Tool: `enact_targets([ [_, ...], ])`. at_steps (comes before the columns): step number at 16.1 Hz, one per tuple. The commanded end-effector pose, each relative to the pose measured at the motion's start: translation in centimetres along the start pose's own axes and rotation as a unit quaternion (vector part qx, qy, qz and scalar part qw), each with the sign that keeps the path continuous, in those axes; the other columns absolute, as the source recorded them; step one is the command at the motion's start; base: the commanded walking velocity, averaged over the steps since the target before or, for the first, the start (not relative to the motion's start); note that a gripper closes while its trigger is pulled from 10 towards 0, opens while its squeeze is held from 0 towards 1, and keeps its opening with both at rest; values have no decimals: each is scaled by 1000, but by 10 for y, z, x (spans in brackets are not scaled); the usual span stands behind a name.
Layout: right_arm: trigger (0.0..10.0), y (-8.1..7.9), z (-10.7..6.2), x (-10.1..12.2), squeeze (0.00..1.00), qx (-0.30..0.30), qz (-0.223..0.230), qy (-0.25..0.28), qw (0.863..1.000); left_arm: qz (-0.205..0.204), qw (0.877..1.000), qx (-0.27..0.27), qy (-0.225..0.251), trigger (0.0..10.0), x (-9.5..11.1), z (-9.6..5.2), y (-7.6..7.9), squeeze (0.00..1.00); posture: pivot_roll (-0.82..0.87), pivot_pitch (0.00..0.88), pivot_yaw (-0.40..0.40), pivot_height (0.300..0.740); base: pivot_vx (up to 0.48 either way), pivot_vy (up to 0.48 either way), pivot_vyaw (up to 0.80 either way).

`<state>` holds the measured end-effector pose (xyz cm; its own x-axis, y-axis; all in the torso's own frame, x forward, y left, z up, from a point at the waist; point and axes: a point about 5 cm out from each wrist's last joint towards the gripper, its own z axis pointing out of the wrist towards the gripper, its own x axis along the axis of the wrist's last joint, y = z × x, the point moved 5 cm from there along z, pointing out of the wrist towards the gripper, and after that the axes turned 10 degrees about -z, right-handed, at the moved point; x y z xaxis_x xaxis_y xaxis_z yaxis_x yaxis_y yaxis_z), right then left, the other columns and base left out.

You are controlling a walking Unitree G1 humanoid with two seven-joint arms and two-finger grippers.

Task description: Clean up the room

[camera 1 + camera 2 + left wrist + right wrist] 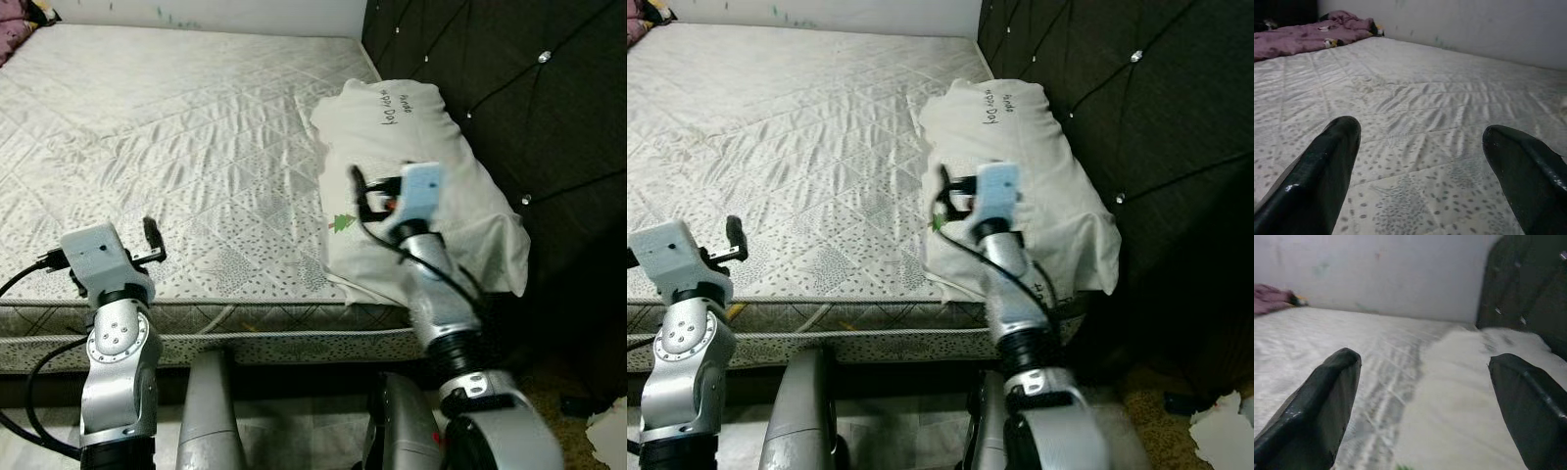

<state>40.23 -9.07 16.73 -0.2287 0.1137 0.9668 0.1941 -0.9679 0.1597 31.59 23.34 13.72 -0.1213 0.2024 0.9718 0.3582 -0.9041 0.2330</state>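
One cream pillow (clear handwriting, "Happy Day") under the spread right hand.

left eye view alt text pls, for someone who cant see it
A white pillow lies on a bare quilted mattress against a dark tufted headboard. The right gripper hangs open over the pillow; the left gripper over the mattress's near edge.

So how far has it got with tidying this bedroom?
Looks done: the pillow lies on the mattress against the headboard. In hand: nothing; the right hand hovers open over the pillow, the left hand open over the mattress edge. Left: a purple blanket bunched at the far corner, and white paper on the floor.
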Motion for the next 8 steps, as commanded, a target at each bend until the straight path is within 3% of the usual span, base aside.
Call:
enact_targets([
  [1, 10000, 0, 1, 11, 0, 8, 10, 19, 1000, -11, 1000, -13, 16, 10000, 9, 2, 6, 0, 71, 0, -67, 537, 0, 0, 0],
  [8, 10000, -17, 20, 50, 0, 24, 48, 67, 996, -20, 999, -37, 25, 10000, 10, 2, 21, 0, 71, 0, -76, 607, 0, 0, 0],
])
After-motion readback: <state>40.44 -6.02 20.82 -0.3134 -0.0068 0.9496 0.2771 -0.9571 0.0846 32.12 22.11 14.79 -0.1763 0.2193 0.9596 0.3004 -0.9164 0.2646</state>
